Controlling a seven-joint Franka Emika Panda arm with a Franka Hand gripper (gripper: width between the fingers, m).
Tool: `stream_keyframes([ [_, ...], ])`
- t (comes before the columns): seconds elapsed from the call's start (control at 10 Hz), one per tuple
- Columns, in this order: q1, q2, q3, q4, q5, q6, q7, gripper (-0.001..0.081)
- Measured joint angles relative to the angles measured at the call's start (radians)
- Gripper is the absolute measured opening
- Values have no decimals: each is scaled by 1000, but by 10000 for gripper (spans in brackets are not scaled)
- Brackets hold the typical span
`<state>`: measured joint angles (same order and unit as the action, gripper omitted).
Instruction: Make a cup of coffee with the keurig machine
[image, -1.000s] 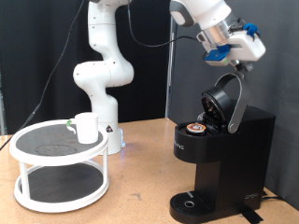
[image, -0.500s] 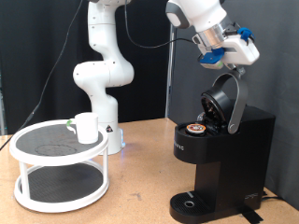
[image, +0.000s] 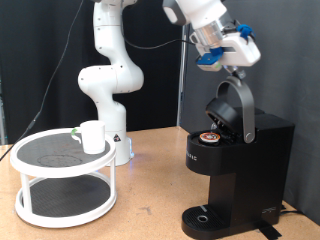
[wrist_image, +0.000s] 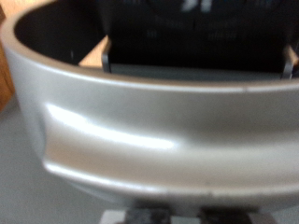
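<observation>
wrist view: only keurig machine (wrist_image: 140, 121) handle.

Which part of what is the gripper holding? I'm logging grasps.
Cannot be told: the gripper is at the raised silver lid handle of the black boxy keurig machine.

small white lettering runs along the front edge of the keurig machine (image: 237, 160), just below the open pod chamber in the exterior view, but it is too small and blurred to read letter by letter. a small dark triangular mark sits on the white base of the robot arm (image: 120, 140), beside the white cup (image: 93, 136); its contents cannot be made out. the wrist view shows only a blurred silver band and dark parts of the machine, with faint pale smudges near the upper edge that may be print but cannot be read. no numbers, brand names or other signs are legible anywhere.
</observation>
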<state>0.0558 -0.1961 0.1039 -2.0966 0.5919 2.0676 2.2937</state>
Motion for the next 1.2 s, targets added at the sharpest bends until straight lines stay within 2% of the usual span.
stream_keyframes([
  [0.3,-53,11,-12,-3,-157,-50,65,0],
  [0.6,-85,39,-24,-23,-223,-53,68,0],
  [0.8,-102,69,-31,-53,-247,-20,52,0],
  [1.2,-114,136,-43,-119,-250,114,3,0],
])
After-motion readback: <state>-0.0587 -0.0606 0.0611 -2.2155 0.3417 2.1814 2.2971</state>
